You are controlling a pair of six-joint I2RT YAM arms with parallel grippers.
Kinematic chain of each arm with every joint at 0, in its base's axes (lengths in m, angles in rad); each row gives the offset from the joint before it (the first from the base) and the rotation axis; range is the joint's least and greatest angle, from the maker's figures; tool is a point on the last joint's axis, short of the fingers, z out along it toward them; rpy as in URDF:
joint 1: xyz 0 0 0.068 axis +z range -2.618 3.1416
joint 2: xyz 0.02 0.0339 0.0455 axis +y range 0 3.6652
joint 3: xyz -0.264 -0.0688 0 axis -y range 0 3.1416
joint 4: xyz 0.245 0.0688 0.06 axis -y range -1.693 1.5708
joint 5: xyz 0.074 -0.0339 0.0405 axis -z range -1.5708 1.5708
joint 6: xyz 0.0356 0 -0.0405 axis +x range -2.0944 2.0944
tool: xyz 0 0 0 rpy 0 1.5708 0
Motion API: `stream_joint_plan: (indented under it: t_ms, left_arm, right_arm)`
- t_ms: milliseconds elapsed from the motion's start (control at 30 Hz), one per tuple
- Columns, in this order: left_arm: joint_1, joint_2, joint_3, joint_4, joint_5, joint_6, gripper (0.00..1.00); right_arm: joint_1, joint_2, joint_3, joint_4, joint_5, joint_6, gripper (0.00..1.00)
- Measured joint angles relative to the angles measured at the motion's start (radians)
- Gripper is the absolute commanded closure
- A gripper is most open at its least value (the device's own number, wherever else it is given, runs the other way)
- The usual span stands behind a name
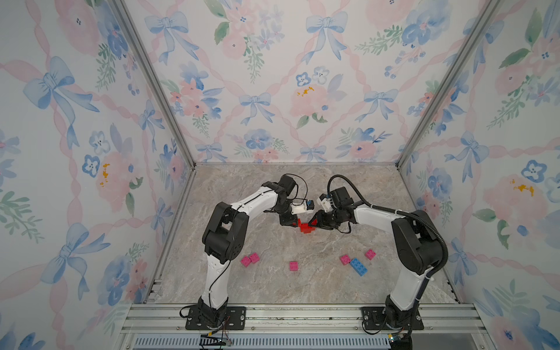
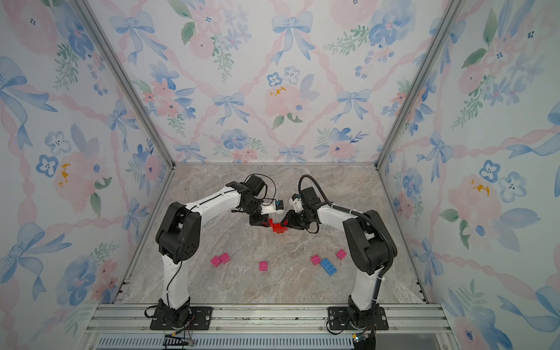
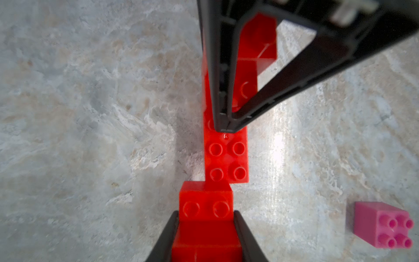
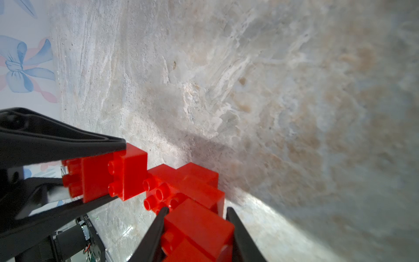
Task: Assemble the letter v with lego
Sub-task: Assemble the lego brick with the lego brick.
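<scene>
While both arms [image 1: 254, 200] are bending inward, left tool [image 3: 205, 214] and right tool [image 4: 197, 211] are clamping opposite ends of red studded plastic lego [image 3: 226, 158].

**Black-and-White Twins**

The left arm [image 1: 216, 278] and right arm [image 1: 406, 288] pair white link shells with black joint housings, on screwed black base plates [image 1: 236, 318]. A ribbed black conduit [image 1: 446, 247] follows the right; thin black wire [image 1: 300, 178] loops along the left.

Joined brick cluster [image 1: 305, 228] at middle of table [image 1: 303, 291], between left gripper [image 1: 296, 223] on its left and right gripper [image 1: 312, 223] on its right. Nearer front edge: two touching square bricks [image 1: 250, 259] at left; lone square brick [image 1: 293, 265] at centre; long brick [image 1: 358, 267] at right, adjoining square brick [image 1: 345, 259] against its left end, outer square brick [image 1: 370, 254] just behind-right.
</scene>
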Motion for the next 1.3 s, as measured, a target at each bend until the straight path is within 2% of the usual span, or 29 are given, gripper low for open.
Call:
stream_joint_plan:
  t_ms: [367, 600, 1300]
  left_arm:
    - [-0.018, -0.023, 0.061, -0.013, -0.005, -0.015, 1.0]
    - [-0.048, -0.035, 0.018, -0.013, -0.008, -0.035, 1.0]
    - [-0.05, -0.034, -0.023, -0.014, -0.026, -0.098, 1.0]
  right_arm:
    - [0.0, 0.0, 0.0, -0.002, 0.0, -0.003, 0.61]
    - [0.0, 0.0, 0.0, -0.002, 0.0, -0.003, 0.61]
    - [0.0, 0.0, 0.0, -0.002, 0.0, -0.003, 0.61]
